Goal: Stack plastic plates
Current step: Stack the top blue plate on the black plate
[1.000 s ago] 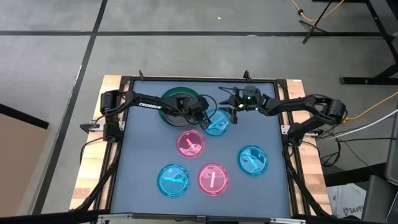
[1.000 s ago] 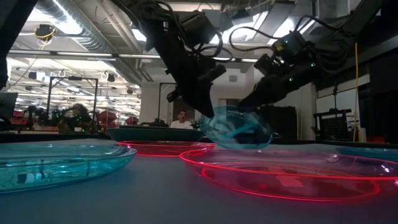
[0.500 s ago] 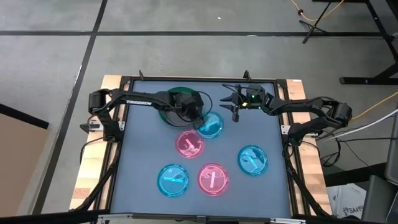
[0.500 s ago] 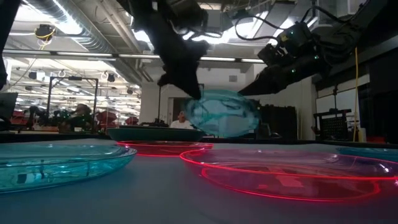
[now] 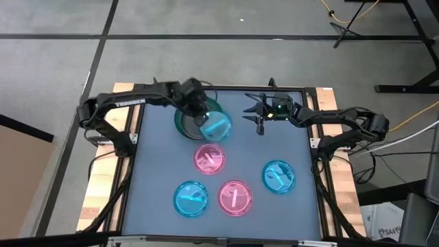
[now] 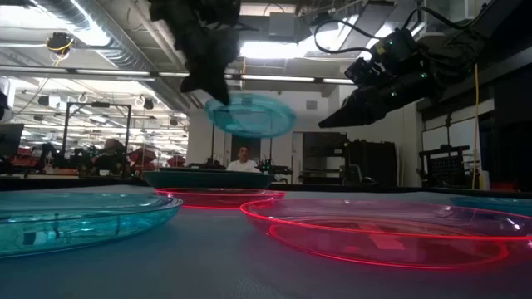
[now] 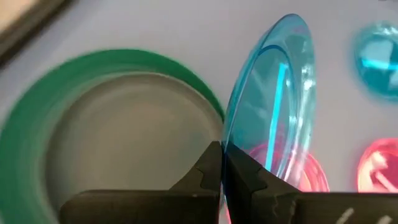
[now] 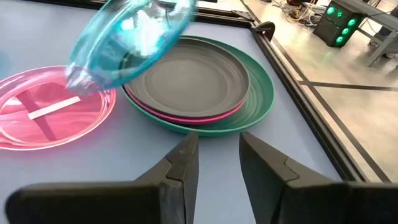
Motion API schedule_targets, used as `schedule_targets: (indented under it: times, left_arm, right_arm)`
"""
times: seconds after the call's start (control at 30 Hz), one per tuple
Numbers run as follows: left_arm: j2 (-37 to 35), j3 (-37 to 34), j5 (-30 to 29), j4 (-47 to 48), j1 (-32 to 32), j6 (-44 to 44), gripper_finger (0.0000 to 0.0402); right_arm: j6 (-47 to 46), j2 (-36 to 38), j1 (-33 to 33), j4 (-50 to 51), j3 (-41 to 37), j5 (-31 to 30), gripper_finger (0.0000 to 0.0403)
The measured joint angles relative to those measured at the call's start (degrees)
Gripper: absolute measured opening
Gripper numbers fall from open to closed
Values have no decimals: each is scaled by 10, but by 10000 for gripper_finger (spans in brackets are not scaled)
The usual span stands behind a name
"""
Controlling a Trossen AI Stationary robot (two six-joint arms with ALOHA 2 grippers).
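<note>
- Hanging in the air above the edge of the stack, the translucent cyan plate [image 5: 216, 126] was pinched by its rim only, in the left claw [image 7: 222, 176], whose jaws were closed tight on that thin edge.
- A rim grip like that looked weak to me: the plate stood tilted, nearly edge-on to the left wrist camera, and could have swung or slipped out if the arm jerked.
- Below it sat the stack: the dark grey plate [image 8: 186, 78] on the solid pink plate [image 8: 163, 114], both inside the larger dark green plate [image 8: 261, 87]. A tilted release might have left the cyan plate leaning on the stack's edge or sliding off onto the table [image 5: 158, 171].
- Just beside the stack lay a translucent pink plate [image 5: 210, 158]; a dropped plate could have landed on it or knocked it.
- The other loose plates lay well apart, two cyan [image 5: 191, 199] [image 5: 278, 176] and one pink [image 5: 234, 196].
- The right claw [image 8: 214, 163] hovered near the stack, jaws slightly parted and holding nothing; the two arms were close enough that a clash seemed possible.
</note>
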State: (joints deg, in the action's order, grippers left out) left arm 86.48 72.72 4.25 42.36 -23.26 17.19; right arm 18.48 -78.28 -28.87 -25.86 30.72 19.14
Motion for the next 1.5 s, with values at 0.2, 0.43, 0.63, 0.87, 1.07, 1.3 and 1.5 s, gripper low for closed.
schedule_targets:
  times: [0.2, 0.43, 0.63, 0.87, 1.07, 1.3, 1.5]
  left_arm:
    - [-14, -1, 47, 53, -74, -29, 0]
    - [-10, -1, 92, 57, -146, -43, 0]
    - [4, -1, 105, 57, -176, -43, 0]
    - [58, -1, 116, 60, -181, -43, 0]
    - [102, -1, 136, 62, -181, -43, 0]
    - [112, -1, 126, 78, -187, -44, 0]
    - [112, -1, 56, 122, -188, -43, 0]
  right_arm:
    - [0, 0, 0, 8, 0, 0, 105]
    - [0, 0, 0, 9, 0, 0, 105]
    - [0, 0, 0, 10, 0, 0, 105]
    - [0, -1, 0, 12, 0, 0, 105]
    - [0, -1, 0, 12, 0, 0, 105]
    - [0, -1, 0, 19, 0, 0, 105]
    - [0, -1, 0, 21, 0, 0, 105]
